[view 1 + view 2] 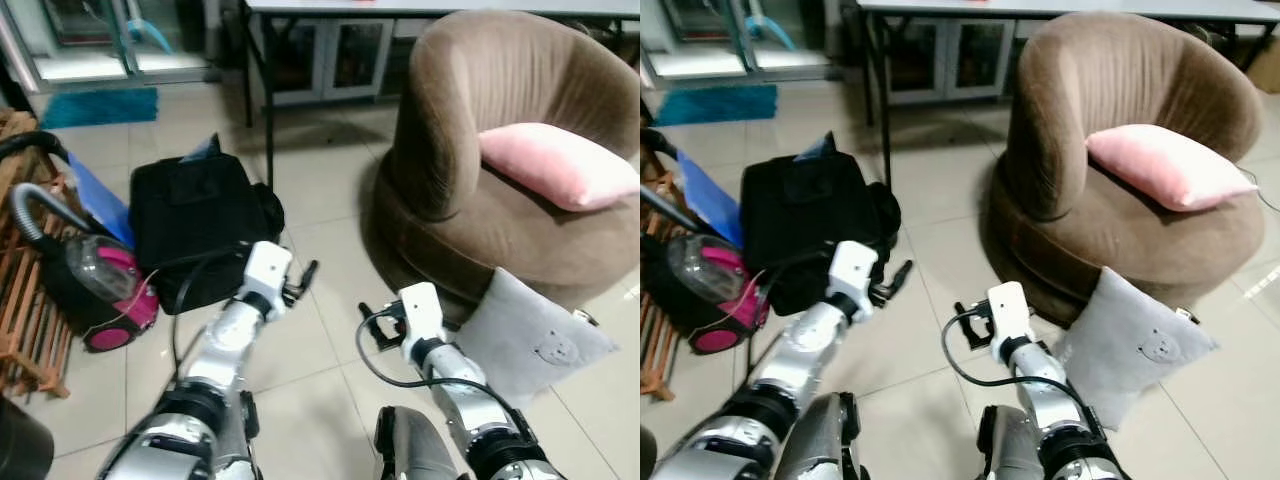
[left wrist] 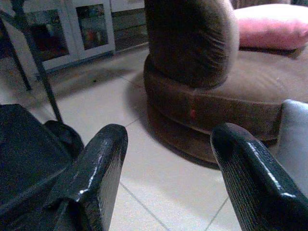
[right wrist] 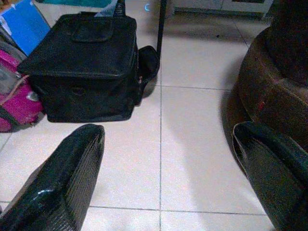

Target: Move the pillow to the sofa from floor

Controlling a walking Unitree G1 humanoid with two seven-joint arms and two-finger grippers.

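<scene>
Both claws hover low over the tiled floor (image 1: 320, 200) with fingers spread and nothing between them: the left claw (image 1: 303, 282) near a black bag (image 1: 190, 225), the right claw (image 1: 372, 325) before the brown sofa (image 1: 470, 110). Just beside the right claw, on its right, a grey pillow (image 1: 525, 335) leans on the sofa's base, its lower edge on the floor. The right arm hides its near corner. A pink pillow (image 1: 555, 162) lies on the seat.

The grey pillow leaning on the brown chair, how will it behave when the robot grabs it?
The grey pillow looks soft and plump, so it will probably squash and sag between gripper fingers. It seems light for its bulk. Propped against the brown chair, a push would likely make it slump flat on the tiles.
</scene>
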